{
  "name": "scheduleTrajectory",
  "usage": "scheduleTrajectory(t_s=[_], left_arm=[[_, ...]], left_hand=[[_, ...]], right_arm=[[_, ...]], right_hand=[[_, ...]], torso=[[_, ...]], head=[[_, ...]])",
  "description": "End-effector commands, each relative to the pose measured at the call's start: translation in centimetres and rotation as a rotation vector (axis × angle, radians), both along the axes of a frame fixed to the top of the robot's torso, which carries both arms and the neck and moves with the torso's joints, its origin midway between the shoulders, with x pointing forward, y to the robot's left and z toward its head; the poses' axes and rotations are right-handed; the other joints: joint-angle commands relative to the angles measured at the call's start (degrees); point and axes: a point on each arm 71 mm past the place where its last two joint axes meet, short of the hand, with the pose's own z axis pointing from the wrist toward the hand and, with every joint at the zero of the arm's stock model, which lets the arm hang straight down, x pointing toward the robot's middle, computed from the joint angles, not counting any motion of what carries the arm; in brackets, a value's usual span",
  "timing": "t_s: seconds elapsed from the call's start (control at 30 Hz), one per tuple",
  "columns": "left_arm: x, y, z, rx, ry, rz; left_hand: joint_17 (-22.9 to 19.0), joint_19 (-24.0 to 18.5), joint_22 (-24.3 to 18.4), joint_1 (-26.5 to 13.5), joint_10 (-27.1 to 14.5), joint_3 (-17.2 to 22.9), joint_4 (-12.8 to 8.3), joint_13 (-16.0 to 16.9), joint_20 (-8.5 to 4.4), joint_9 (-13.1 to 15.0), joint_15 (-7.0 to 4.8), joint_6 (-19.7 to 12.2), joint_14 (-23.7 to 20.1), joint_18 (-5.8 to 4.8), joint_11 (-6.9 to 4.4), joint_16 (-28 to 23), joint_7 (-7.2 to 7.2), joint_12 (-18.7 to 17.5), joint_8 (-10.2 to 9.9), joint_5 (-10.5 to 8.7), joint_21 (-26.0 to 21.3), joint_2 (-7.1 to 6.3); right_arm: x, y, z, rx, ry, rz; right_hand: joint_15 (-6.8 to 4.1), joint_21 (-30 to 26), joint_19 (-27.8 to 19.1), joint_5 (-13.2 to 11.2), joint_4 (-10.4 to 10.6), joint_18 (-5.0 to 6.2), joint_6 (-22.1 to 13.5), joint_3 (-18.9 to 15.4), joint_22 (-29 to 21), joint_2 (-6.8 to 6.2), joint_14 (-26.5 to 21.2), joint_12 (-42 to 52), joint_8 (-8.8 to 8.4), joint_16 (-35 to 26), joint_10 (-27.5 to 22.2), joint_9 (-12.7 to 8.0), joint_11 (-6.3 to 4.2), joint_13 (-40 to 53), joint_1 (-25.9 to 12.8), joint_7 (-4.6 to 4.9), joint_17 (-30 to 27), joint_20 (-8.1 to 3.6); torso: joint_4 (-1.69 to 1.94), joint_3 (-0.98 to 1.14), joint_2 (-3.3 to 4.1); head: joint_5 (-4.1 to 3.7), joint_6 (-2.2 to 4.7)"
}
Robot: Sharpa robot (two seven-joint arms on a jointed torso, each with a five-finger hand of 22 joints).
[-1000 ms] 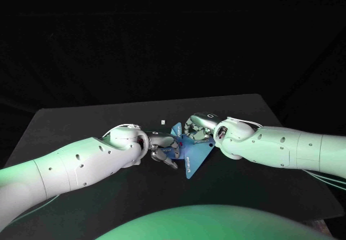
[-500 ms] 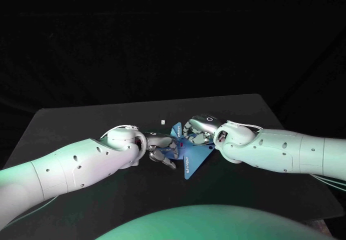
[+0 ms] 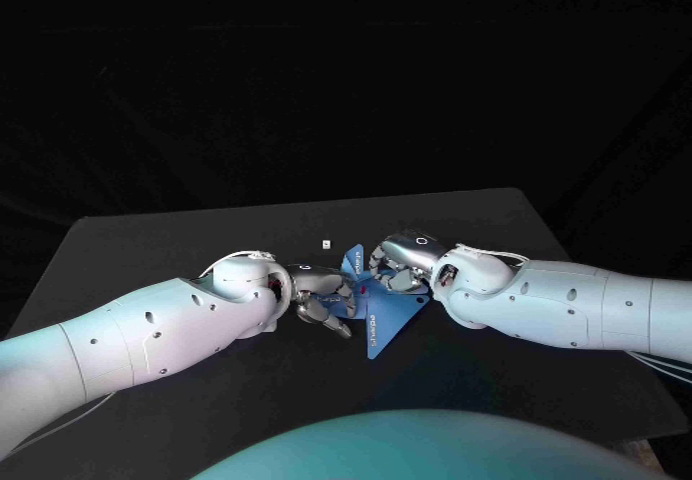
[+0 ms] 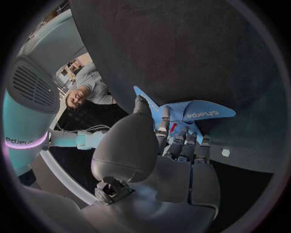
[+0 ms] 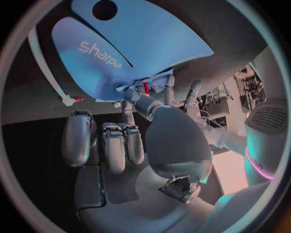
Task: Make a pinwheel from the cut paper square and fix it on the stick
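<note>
At the centre of the head view, low on the black table [image 3: 173, 230], the two arms meet over the paper square [image 3: 378, 320]. The left hand [image 3: 323, 296] comes in from the left and the right hand [image 3: 401, 258] from the right. Only the right is closed on the paper where its flaps are gathered, with thumb and fingers pinching the folds. A small red pin [image 5: 145, 87] stands in that bunch between the fingers of the two hands; whether the right hand actually grips it I cannot tell.

I judge the step in hand to be gathering the corners to the middle and pinning them, with the mounting on the stick not yet done. The next move calls for keeping the flaps stacked while the pin goes through, and then bringing the thin white stick [image 5: 43, 72] to it. The stick lies on the table just beside the paper, apart from both hands.

The paper is blue and thin, printed with a white word, and has a round hole [image 5: 104, 8] near one corner. Its free flaps stand out as pointed wings above and below, between the hands. A small white piece [image 3: 327, 243] lies just above and left of the hands.
</note>
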Motion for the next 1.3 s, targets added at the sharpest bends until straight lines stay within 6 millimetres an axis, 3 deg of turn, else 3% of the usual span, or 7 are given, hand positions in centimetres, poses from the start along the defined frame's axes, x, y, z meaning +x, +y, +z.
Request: scheduleTrajectory(t_s=[0.03, 0.67, 1.0, 1.3], left_arm=[[-0.06, 0.11, -0.25, 0.019, 0.009, 0.001], [-0.02, 0.24, -0.43, 0.04, 0.022, 0.006], [-0.04, 0.2, -0.44, 0.042, 0.024, 0.005], [-0.03, 0.23, -0.46, 0.045, 0.025, 0.007]], left_hand=[[0.05, 0.5, 0.0, 0.42, 0.17, -0.3, 0.08, 0.06, 0.05, -0.06, 0.23, 0.48, 0.36, -0.1, 0.44, 0.19, 0.01, -0.09, -0.38, -0.29, 0.32, 0.21], [0.05, 0.48, -0.02, 0.35, 0.15, -0.33, 0.11, 0.07, 0.05, -0.12, 0.23, 0.54, 0.32, -0.13, 0.46, 0.19, -0.01, -0.08, -0.41, -0.29, 0.3, 0.28], [0.04, 0.49, -0.02, 0.28, 0.08, -0.37, 0.11, 0.06, 0.05, -0.17, 0.25, 0.61, 0.29, -0.16, 0.5, 0.19, -0.03, -0.09, -0.43, -0.29, 0.3, 0.32], [0.03, 0.49, -0.02, 0.26, 0.05, -0.39, 0.1, 0.06, 0.05, -0.21, 0.27, 0.67, 0.22, -0.18, 0.52, 0.18, -0.02, -0.1, -0.45, -0.29, 0.3, 0.36]], right_arm=[[-0.1, -0.09, -0.11, -0.015, -0.013, 0.012], [-0.6, -0.2, -0.7, -0.018, 0.012, 0.038], [-0.89, -0.09, -1.01, -0.01, 0.023, 0.039], [-1.07, -0.03, -0.78, 0.017, 0.004, 0.042]], right_hand=[[0.09, -0.14, 0.43, -0.16, -0.28, -0.06, 0.23, 0.1, 6.88, -0.17, 5.97, 0.2, 0.14, 0.23, 6.08, 0.07, -0.32, 15.09, -0.13, -0.02, 15.09, 0.05], [-0.14, -1.41, -0.01, -0.24, -0.36, 0.22, -0.14, 0.22, 6.41, -0.44, 5.97, 0.2, -0.26, 0.23, 6.08, -0.16, -0.12, 15.09, -0.74, 0.14, 15.09, -0.02], [-0.28, -2.16, -0.26, -0.35, -0.04, 0.33, -1.45, 0.02, 6.22, -1.26, 5.97, 0.2, -1.86, 0.23, 6.08, -1.36, 0.26, 15.09, -2.1, 0.58, 15.09, -0.18], [-0.24, -2.16, -0.25, -0.35, 0.01, 0.32, -1.64, 0.04, 6.24, -1.39, 5.97, 0.2, -2.14, 0.23, 6.08, -1.6, 0.33, 15.09, -2.24, 0.67, 15.09, -0.17]], torso=[[-0.04, 0.05, 0.0], [-0.02, 0.01, 0.03], [0.0, -0.03, 0.01], [0.01, 0.02, 0.01]], head=[[0.01, 0.0], [-0.08, 0.0], [-0.13, 0.0], [-0.08, 0.0]])
